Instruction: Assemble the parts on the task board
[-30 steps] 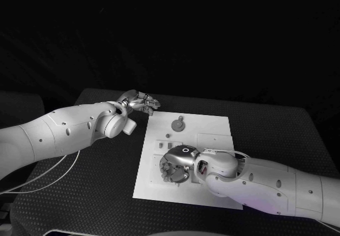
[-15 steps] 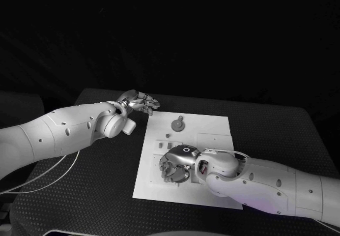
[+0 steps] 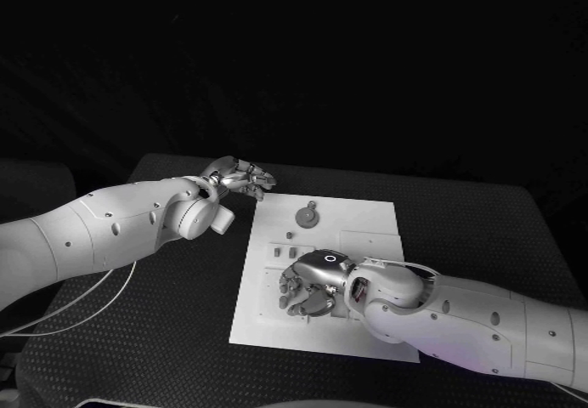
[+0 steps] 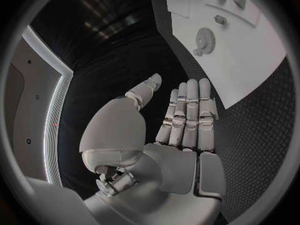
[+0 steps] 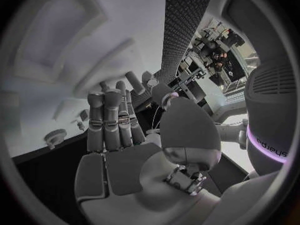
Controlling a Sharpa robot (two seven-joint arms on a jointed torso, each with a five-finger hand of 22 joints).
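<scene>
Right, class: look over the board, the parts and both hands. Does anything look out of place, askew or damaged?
Nothing stands out. The task board lies flat on the table, its gear-shaped part flat at the far end. The right hand is low over the board's middle; the left hand is off its far corner, holding nothing.

A black table (image 3: 147,340) with a fine woven or dimpled surface texture occupies the lower part of the head view; the same textured surface (image 4: 250,135) appears in the left wrist view. A thin pale cable (image 3: 86,302) runs in a loop over the table's near left portion. A light-coloured flat edge (image 3: 122,402) sits at the table's near left border; its nature cannot be determined. Background beyond the table is dark.
</scene>
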